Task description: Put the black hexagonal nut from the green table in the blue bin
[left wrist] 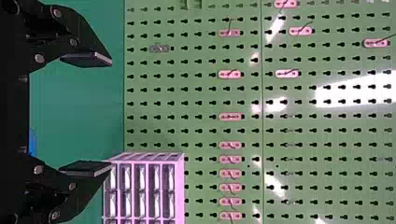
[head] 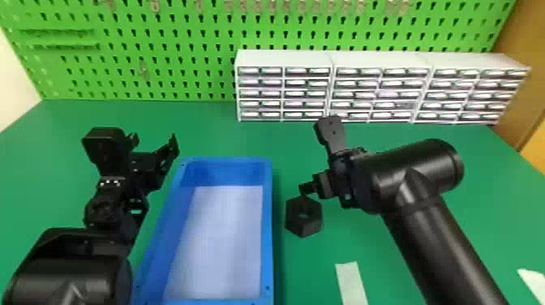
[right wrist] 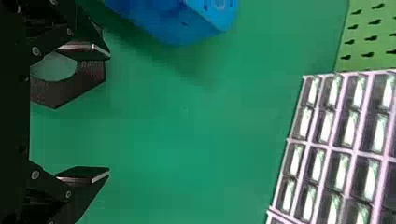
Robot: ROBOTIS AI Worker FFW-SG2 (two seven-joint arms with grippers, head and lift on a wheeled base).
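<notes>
Black hexagonal nut [head: 303, 229] on desk [head: 211, 132], 3 o'clock from blue bin [head: 267, 227]. Right end effector [right wrist: 109, 112] wide open, empty; left end effector [left wrist: 111, 113] same. Should shift right one toward 7 o'clock, straddle nut evenly, grip opposite flats.

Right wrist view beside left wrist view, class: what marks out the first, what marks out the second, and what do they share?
Right wrist view's own: the black hexagonal nut, close by one finger of the open right gripper.

Left wrist view's own: the open left gripper and the small hook plates on the pegboard.

Both: the green table, the pegboard, the drawer cabinet and blue; clearly the bin in the first, probably the bin in the second.
</notes>
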